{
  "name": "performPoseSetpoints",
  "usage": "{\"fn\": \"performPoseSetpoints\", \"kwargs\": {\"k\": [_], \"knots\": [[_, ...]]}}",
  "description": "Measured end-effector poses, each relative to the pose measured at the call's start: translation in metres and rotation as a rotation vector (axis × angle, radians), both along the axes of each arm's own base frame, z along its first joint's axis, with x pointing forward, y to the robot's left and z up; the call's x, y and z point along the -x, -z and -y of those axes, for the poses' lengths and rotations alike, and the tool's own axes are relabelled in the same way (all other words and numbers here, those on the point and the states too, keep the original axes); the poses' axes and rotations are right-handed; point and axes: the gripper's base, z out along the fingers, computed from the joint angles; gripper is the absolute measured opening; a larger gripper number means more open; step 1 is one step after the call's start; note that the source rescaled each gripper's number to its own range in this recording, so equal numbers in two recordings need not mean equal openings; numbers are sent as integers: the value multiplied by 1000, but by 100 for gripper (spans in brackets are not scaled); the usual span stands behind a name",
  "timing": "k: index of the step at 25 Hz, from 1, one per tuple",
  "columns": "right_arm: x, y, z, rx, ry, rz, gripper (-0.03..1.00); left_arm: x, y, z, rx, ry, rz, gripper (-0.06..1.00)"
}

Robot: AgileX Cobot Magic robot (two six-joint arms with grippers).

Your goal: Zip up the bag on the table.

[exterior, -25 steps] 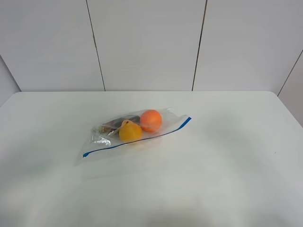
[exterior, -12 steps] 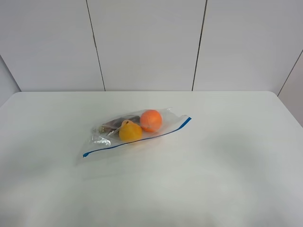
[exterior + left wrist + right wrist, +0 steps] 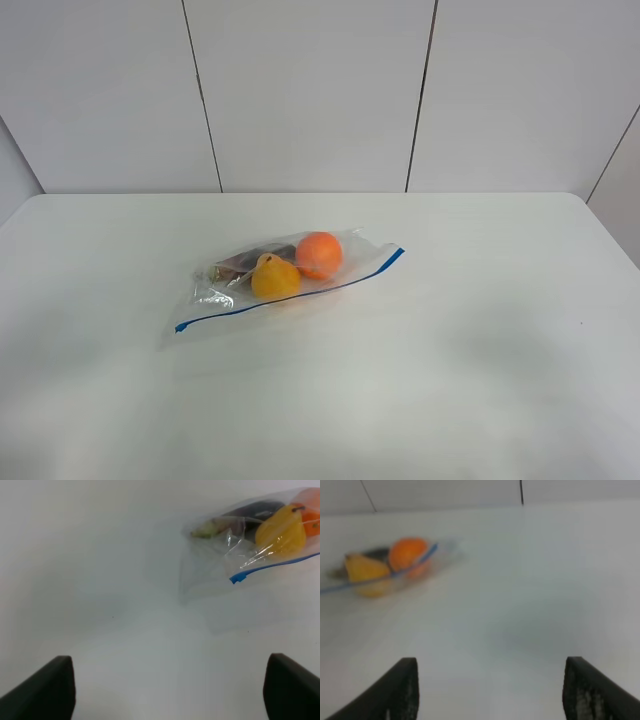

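The clear bag (image 3: 285,280) lies near the middle of the white table (image 3: 480,330), its blue zipper strip (image 3: 290,296) running along the near edge. An orange ball (image 3: 319,254), a yellow fruit (image 3: 275,277) and a dark item (image 3: 255,259) show through it. No gripper shows in the exterior high view. In the left wrist view my left gripper (image 3: 167,690) is open, well short of the bag (image 3: 250,545). In the right wrist view my right gripper (image 3: 490,692) is open, the bag (image 3: 385,570) far off and blurred.
A white panelled wall (image 3: 310,90) stands behind the table's far edge. The table's rounded far corners show at both sides.
None on the table; the bag has not moved. Faint shadows along the near part of the table have shifted slightly.
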Motion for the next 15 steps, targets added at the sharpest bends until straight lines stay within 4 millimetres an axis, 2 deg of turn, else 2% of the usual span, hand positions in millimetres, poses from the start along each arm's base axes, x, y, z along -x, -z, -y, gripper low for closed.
{"fn": "performPoseSetpoints", "kwargs": {"k": [15], "knots": [[0, 0, 0, 1, -3, 0, 99, 0, 0, 0, 0, 0, 0, 92]]}}
